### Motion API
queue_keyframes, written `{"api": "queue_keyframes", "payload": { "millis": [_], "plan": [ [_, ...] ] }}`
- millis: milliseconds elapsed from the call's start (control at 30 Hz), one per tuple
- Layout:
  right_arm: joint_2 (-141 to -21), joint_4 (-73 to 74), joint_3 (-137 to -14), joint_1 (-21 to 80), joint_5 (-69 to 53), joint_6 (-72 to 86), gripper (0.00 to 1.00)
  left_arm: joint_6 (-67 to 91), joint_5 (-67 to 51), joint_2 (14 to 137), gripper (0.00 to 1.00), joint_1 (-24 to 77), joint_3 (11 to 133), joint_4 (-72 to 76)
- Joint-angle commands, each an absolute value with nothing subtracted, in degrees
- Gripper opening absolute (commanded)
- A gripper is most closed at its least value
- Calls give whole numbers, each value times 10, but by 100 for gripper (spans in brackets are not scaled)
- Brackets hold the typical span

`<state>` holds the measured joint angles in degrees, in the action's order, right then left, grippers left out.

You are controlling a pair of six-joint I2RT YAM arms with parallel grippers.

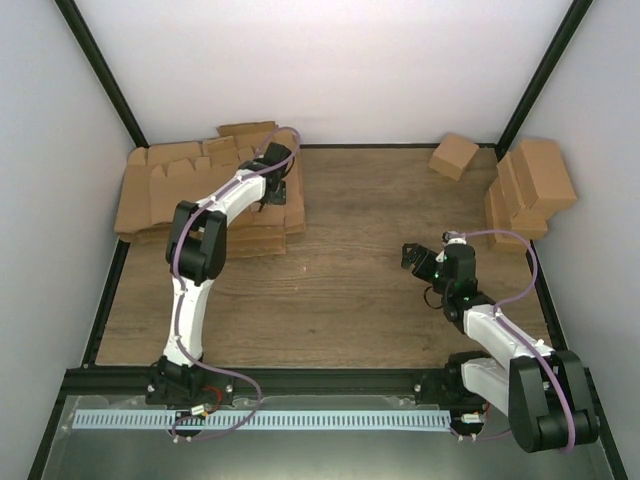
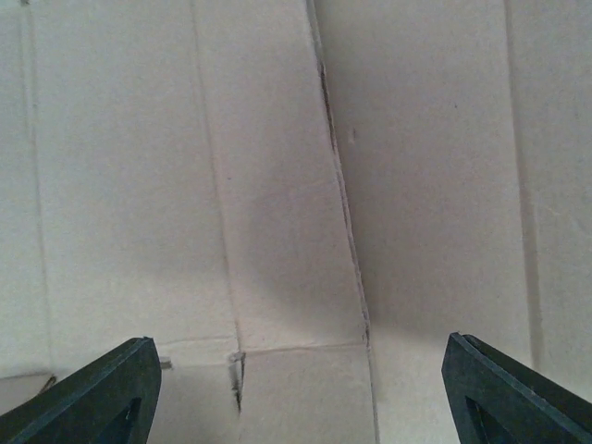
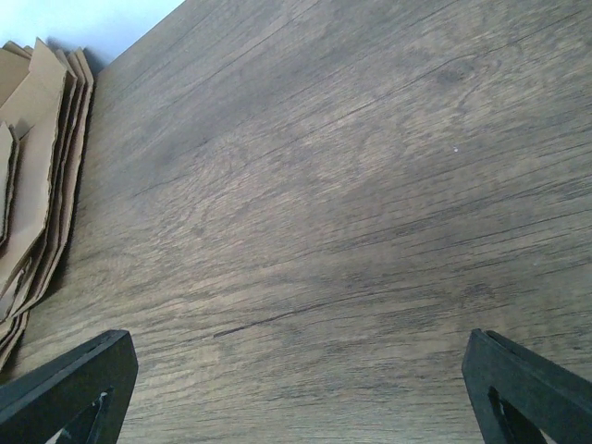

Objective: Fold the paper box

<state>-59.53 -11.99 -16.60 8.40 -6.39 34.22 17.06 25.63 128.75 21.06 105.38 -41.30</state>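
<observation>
A stack of flat unfolded cardboard box blanks [image 1: 165, 190] lies at the table's back left. My left gripper [image 1: 268, 200] hangs over the right part of this stack, open and empty. In the left wrist view the top blank [image 2: 277, 231] fills the frame close below, with creases and a slit between its flaps, and the left gripper [image 2: 301, 388] stands wide apart over it. My right gripper [image 1: 412, 258] is open and empty above bare wood at the right middle. The right wrist view shows the right gripper [image 3: 301, 388] over the tabletop, with the stack's edge [image 3: 37, 166] at far left.
Several folded brown boxes [image 1: 525, 190] are piled at the back right against the wall, and one more folded box [image 1: 453, 155] sits alone near the back edge. A black frame post [image 1: 100, 75] runs up each back corner. The wooden table [image 1: 350, 300] lies between the arms.
</observation>
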Motion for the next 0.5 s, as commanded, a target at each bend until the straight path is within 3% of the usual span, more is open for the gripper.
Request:
{"api": "queue_keyframes", "payload": {
  "millis": [0, 233, 467],
  "plan": [
    [-597, -120, -180, 87, -63, 347, 100, 177, 270, 1331, 87, 213, 1098, -459],
    [-597, -118, -181, 87, -58, 348, 100, 203, 313, 1381, 85, 212, 1131, -490],
    [-597, -115, -183, 87, -54, 348, 100, 215, 358, 1355, 59, 214, 1125, -499]
  ]
}}
